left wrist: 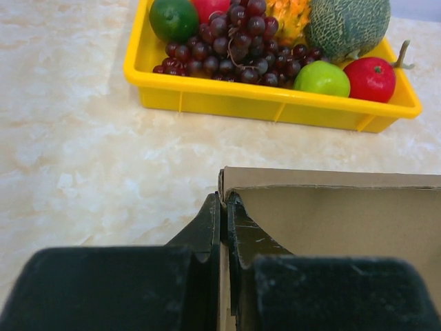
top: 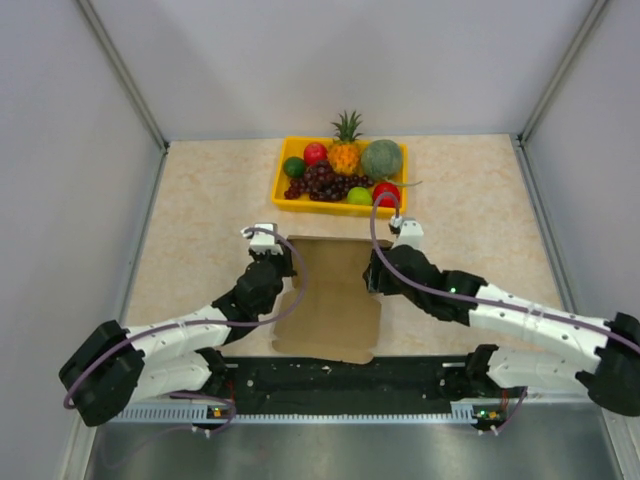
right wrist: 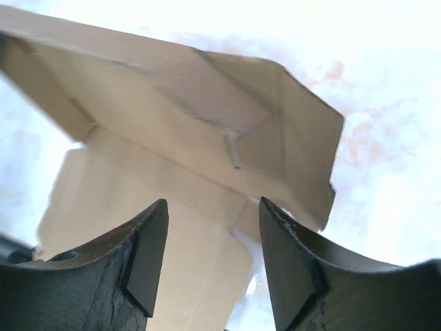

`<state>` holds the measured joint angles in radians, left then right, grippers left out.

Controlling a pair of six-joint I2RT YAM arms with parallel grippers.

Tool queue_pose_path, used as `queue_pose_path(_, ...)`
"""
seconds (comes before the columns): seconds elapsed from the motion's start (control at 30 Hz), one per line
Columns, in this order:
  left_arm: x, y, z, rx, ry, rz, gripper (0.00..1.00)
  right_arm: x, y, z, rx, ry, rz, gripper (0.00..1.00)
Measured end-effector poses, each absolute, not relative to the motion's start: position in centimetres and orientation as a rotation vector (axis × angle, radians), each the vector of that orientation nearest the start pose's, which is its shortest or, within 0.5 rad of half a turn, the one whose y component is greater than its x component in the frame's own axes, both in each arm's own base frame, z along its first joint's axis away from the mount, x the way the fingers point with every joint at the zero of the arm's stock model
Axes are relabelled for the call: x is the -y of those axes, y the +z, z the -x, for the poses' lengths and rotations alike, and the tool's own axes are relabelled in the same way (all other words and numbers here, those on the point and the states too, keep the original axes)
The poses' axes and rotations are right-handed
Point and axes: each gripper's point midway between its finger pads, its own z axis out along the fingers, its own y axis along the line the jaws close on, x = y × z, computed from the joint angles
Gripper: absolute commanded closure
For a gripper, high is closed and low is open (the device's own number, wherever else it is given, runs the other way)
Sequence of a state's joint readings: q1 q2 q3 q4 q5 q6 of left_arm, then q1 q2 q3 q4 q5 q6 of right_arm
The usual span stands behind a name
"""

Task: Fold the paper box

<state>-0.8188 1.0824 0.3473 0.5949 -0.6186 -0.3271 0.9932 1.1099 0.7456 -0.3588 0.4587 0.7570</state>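
The brown paper box (top: pixel 335 300) lies partly folded on the table between my two arms, its far and side walls raised. My left gripper (top: pixel 290 268) is at the box's left side. In the left wrist view the left gripper (left wrist: pixel 224 200) is shut on the upright left wall of the box (left wrist: pixel 344 221), near its far corner. My right gripper (top: pixel 372 272) sits at the box's right side. In the right wrist view the right gripper (right wrist: pixel 213 207) stands open, with the box's folded flaps (right wrist: pixel 172 117) just beyond its fingertips and nothing between them.
A yellow tray (top: pixel 290 205) of plastic fruit stands just behind the box, and in the left wrist view the tray (left wrist: pixel 275 107) is close ahead. Grey walls enclose the table on the left, right and back. A black strip runs along the near edge.
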Motion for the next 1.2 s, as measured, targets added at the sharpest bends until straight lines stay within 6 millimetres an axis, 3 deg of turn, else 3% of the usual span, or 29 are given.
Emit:
queue_pose_path(0.2, 18.3, 14.9, -29.0, -1.732, -0.335, 0.018, 1.00, -23.4, 19.0, -19.3, -2.114, 0.638, 0.241, 0.38)
queue_pose_path(0.33, 18.7, 15.1, -28.7, -1.758, -0.355, -0.006, 1.00, -20.6, 21.2, -20.1, -2.039, 0.691, 0.210, 0.41)
queue_pose_path(0.43, 18.8, 15.4, -28.5, -1.768, -0.370, -0.016, 1.00, -18.3, 20.0, -20.7, -2.045, 0.698, 0.160, 0.44)
queue_pose_path(0.53, 18.6, 15.5, -28.4, -1.783, -0.378, -0.022, 1.00, -17.8, 18.1, -20.3, -2.091, 0.734, 0.187, 0.46)
queue_pose_path(0.67, 18.4, 15.2, -28.3, -1.805, -0.393, -0.030, 1.00, -18.3, 16.3, -19.5, -2.150, 0.791, 0.248, 0.55)
queue_pose_path(0.93, 18.4, 14.5, -28.2, -1.850, -0.452, -0.041, 1.00, -20.0, 15.1, -19.0, -2.152, 0.921, 0.329, 0.57)
queue_pose_path(1.07, 18.4, 14.6, -28.1, -1.856, -0.486, -0.044, 1.00, -20.5, 14.5, -19.2, -2.159, 0.936, 0.351, 0.69)
queue_pose_path(1.2, 18.4, 14.4, -28.0, -1.873, -0.510, -0.046, 1.00, -20.6, 13.7, -19.3, -2.163, 0.944, 0.343, 0.94)
